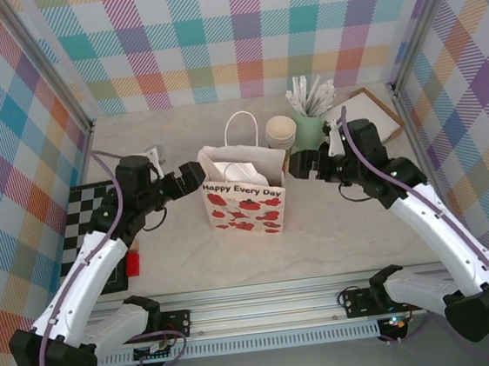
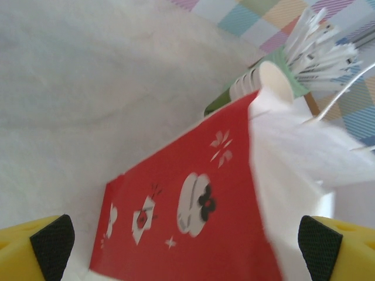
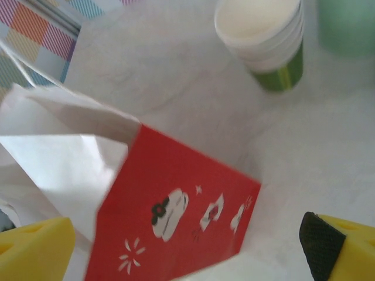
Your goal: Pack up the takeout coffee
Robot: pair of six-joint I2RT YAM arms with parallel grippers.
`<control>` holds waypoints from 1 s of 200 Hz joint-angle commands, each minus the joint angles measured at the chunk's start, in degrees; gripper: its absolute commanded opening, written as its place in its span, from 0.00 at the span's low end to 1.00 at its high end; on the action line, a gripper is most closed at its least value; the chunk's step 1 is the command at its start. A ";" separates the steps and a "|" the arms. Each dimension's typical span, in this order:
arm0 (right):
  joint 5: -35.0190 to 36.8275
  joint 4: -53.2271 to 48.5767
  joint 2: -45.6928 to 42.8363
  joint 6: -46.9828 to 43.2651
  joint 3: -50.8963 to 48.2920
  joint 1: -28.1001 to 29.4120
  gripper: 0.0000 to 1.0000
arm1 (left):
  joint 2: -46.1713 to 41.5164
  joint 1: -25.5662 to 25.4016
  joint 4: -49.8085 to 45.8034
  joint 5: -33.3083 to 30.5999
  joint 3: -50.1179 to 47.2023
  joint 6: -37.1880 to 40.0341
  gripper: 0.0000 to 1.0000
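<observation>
Now, the white paper bag with red strawberry print [image 1: 245, 202] stands upright mid-bench [image 1: 337, 234], mouth open. The left tool [image 1: 193, 175] sits at the bag's left side, its fingers [image 2: 53, 246] spread wide, the red side panel between them. The right tool [image 1: 299, 165] mirrors it on the right, spread just as wide. The nested dark-green paper cups with cream insides [image 1: 281, 131] stand uncovered just beyond the bag's far right corner, beside the pale mint cup of white sticks [image 1: 310, 128].
</observation>
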 commanded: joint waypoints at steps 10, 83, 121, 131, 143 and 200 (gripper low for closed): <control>-18.12 12.65 0.68 12.89 -6.22 -2.00 1.00 | -3.18 0.61 4.44 3.82 -3.97 -6.81 1.00; -30.41 24.49 11.06 15.17 -2.02 -2.14 1.00 | -1.74 0.01 18.48 16.77 -7.50 -8.69 1.00; -32.66 27.46 15.93 15.08 0.29 -2.06 1.00 | 0.74 -1.35 21.78 17.33 -7.46 -10.37 1.00; -33.07 28.45 16.90 15.07 1.07 -2.01 1.00 | 1.01 -1.78 22.11 16.82 -7.53 -10.51 1.00; -33.91 29.53 18.32 15.29 2.35 -2.02 1.00 | 1.40 -2.27 22.67 16.69 -7.51 -10.83 1.00; -33.40 30.52 22.41 14.08 7.26 -2.01 1.00 | 1.27 -4.11 22.95 11.20 -8.03 -10.21 1.00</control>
